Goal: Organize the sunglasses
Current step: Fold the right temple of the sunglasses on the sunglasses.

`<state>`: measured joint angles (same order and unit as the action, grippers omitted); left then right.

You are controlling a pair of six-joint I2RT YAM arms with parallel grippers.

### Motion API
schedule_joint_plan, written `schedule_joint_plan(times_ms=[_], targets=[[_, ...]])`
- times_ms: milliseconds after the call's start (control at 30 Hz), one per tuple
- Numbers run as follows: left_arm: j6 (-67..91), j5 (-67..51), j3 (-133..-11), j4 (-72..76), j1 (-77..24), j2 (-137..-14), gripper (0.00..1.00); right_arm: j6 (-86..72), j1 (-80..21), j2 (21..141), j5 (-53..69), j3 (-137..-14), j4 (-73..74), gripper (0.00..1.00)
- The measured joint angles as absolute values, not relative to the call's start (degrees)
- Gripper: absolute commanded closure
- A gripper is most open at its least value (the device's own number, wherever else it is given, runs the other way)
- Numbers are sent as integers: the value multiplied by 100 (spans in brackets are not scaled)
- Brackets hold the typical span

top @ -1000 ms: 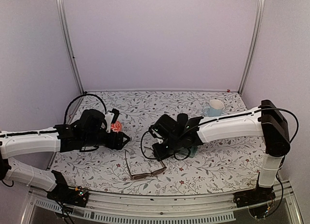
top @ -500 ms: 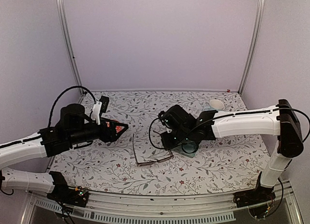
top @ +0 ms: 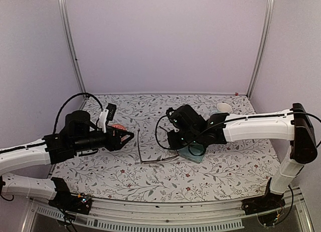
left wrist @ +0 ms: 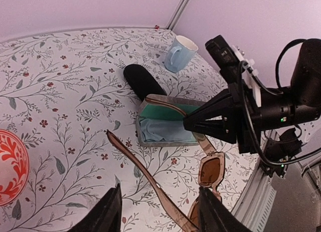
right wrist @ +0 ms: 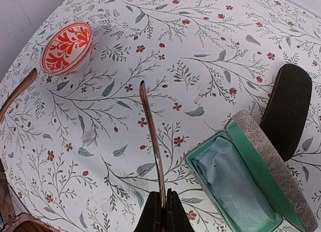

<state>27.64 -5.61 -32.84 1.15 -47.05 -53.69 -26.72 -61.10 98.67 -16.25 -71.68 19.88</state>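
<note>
Change: since a second ago the brown sunglasses (left wrist: 210, 171) have left their flat spot on the cloth and now hang from the right gripper (right wrist: 161, 206). Over the last half second they have turned, so from above I see the front nearly edge-on. The left arm has also risen from where it was.
Right gripper: I see its fingers pressed together partway along one slim temple (right wrist: 152, 132). That temple runs straight ahead of the tips, above the floral tablecloth (top: 225, 172).
Left gripper (left wrist: 159, 191): fingers are spread apart with nothing between them, and it is aimed toward the right gripper.
Sunglasses: unfolded. The free temple passes just ahead of the left gripper's spread fingers. The lens front sits ahead and to their right, below the right gripper's tips. I cannot tell whether the front touches the cloth.
Grey case (right wrist: 273, 173): lid open, green lining, a pale blue cloth lying inside. It is just to the right of the right gripper's tips and not touching them.
Black oval case (right wrist: 286, 106): just beside the grey case, on the side farther from the right gripper.
Red patterned bowl (right wrist: 66, 46): well ahead and to the left of the right gripper.
Blue mug (left wrist: 176, 52): far ahead of the left gripper, beyond the black oval case.
</note>
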Motion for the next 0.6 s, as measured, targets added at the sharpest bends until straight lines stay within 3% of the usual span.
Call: schedule_joint_plan(times_ms=[433, 600], targets=[[3055, -749, -3282, 460, -4748, -6136, 73, -2674, -6106, 9780, -1640, -7028, 1671, 100], [3114, -871, -3282, 637, -4781, -6368, 86, -2674, -6106, 9712, -1612, -6812, 1559, 100]])
